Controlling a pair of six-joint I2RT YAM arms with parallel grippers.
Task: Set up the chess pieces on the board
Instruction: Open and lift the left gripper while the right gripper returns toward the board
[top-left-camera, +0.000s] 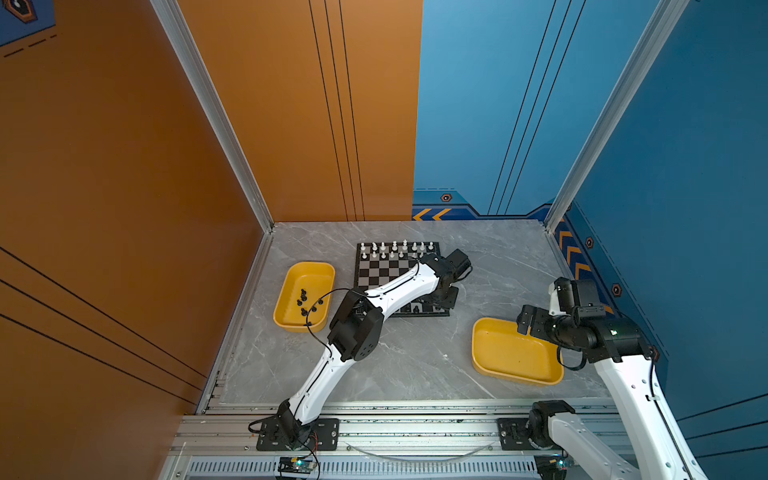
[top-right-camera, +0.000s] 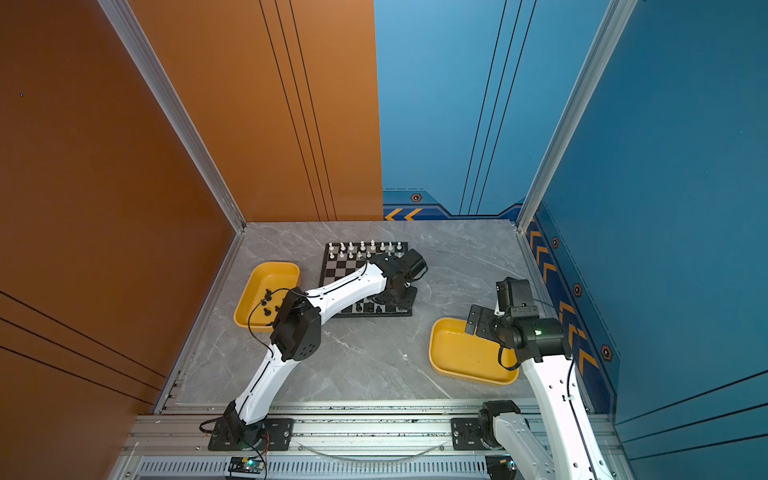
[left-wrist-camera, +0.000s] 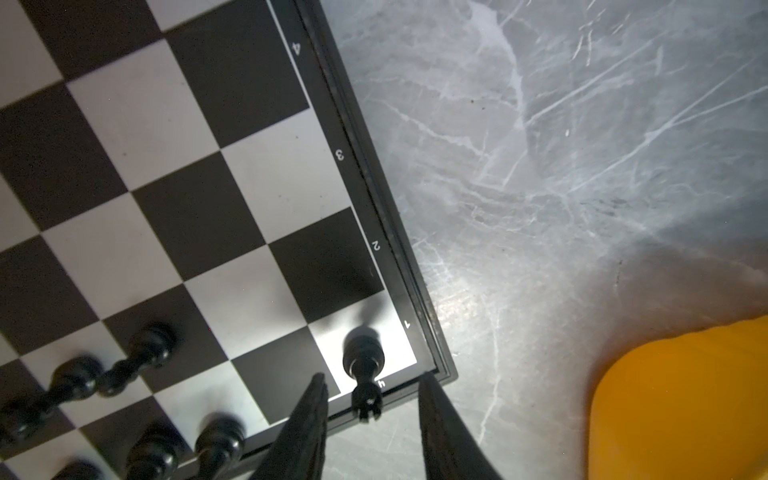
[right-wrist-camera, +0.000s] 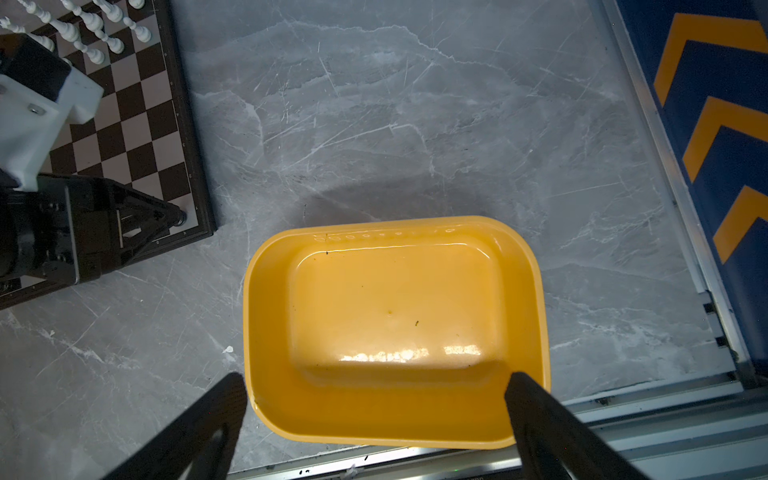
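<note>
— Between the fingers of the left gripper (left-wrist-camera: 372, 375) a black rook (left-wrist-camera: 363, 359) stands upright on the corner square of the board (left-wrist-camera: 199, 216). Is it gripped?
— No. The jaws are parted, with a gap on each side of the piece, and neither finger touches it. I judge this to be the release. A corner is a rook's home square, so it belongs there.
— And its neighbours?
— More black pieces (left-wrist-camera: 145, 353) stand on the near rows beside it, blurred. The white pieces (top-left-camera: 395, 249) line the far edge in two rows, partly hidden behind the arm.
— What remains?
— A handful of loose black pieces (top-left-camera: 305, 301) lie in the left tray (top-left-camera: 291, 274), just beside the board on that arm's side and probably kept there for easy reach.
— The right gripper (right-wrist-camera: 376, 377)?
— It is spread wide and grips nothing, hovering over the right tray (right-wrist-camera: 528, 266), which holds no pieces. It is likely parked there so the arms don't cross.
</note>
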